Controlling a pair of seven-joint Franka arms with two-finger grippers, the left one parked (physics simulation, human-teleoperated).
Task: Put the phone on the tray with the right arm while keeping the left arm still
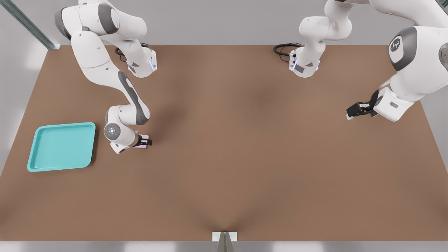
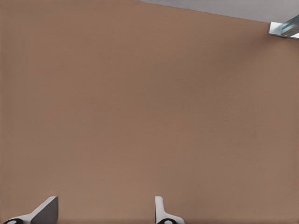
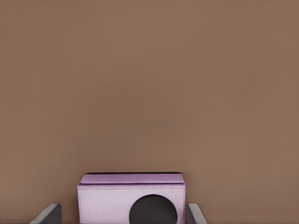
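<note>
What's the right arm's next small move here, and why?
Probably close the fingers on the phone. The gripper is down at the table with a finger on either side of the phone and gaps still showing. The tray, on the front view's left, holds nothing yet.

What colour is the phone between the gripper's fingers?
Pale lilac-pink phone, black lens; clearest in the right wrist view, gripper around it.

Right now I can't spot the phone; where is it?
In the front view's left, the phone lies on the table at the gripper, right of the tray.
</note>
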